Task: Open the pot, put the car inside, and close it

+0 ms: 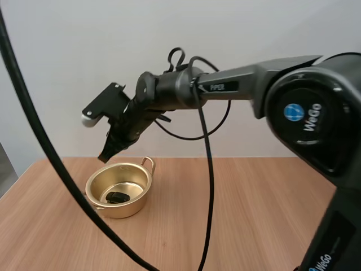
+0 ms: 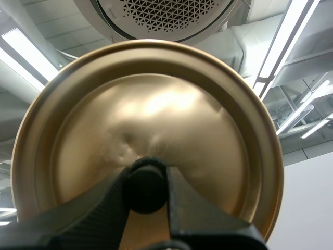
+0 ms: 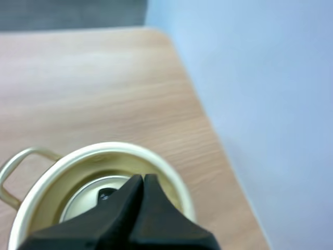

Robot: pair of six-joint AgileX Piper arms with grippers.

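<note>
Pot (image 1: 122, 211) and lid (image 2: 156, 104) are apart, and we start from our hands. Our left gripper (image 2: 146, 176) is clamped on the lid's black knob (image 2: 146, 194), one finger on each side of it. The brass-coloured disc is turned face-on to the wrist camera, and nothing touches its rim. Our right gripper (image 1: 105, 156) has its fingers pressed together into one dark wedge, holding nothing. It hangs just above the pot, pointing down into it. Beneath that tip the small dark car (image 1: 117, 197) lies on the pot's floor, roughly in the middle. The pot stands upright on the wooden table (image 1: 254, 214), with one loop handle (image 1: 148, 162) toward the back.

We judge that the car is in and only the closing is left. The lid looks like thin pressed metal: light, stiff and smooth, likely slippery on its face, with what looks like a slight dimple near the centre. That makes the knob the one sound place to hold it, and we have it there. A small round knob may let the disc swing or turn in the grip, so we would carry it slowly and lower it level. The pot looks light enough to slide if the lid catches its rim. Our right arm would need to move clear first.
</note>
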